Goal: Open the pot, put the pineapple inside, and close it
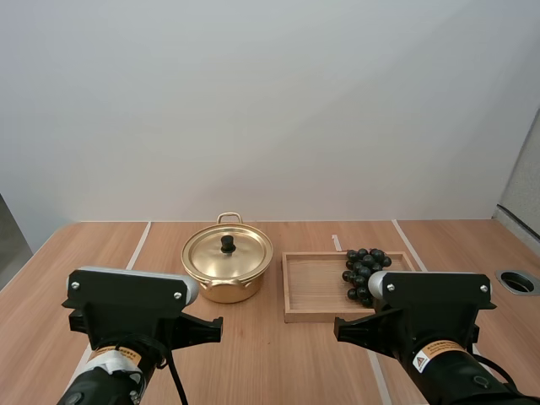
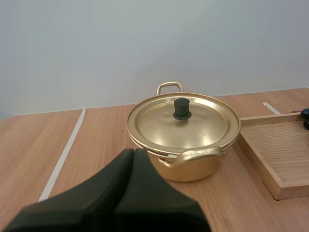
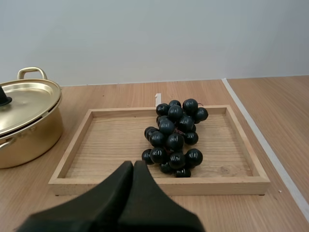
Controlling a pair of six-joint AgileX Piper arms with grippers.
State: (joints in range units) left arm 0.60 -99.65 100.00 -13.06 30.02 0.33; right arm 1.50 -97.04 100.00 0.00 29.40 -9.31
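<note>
Gold-coloured, your pot (image 1: 226,283) stands on the table (image 1: 270,363) a little left of centre. Its lid (image 1: 240,253) is seated flat on the rim, and the black knob (image 1: 228,244) stands upright in the middle of it. The far handle (image 2: 170,87) points away from you, and the near handle (image 2: 195,155) points back toward the arms.

Just right of the pot, with a narrow gap of bare wood between them, lies the wooden tray (image 1: 308,291). The fruit you have in it is a bunch of dark grapes (image 1: 364,270). It lies in the tray's right half and reaches close to the far wall.

Your left hand (image 2: 133,152) sits on the near side of the pot. Its two fingers are pressed together into one dark wedge with nothing between them. The tip points toward the near handle and is clear of it.

Your right hand (image 3: 133,164) sits on the near side of the tray in the same state, fingers together and gripping nothing. It is aimed at the grapes and touches neither them nor the tray.

A white line (image 2: 63,154) runs along the table to the left of the pot.
</note>
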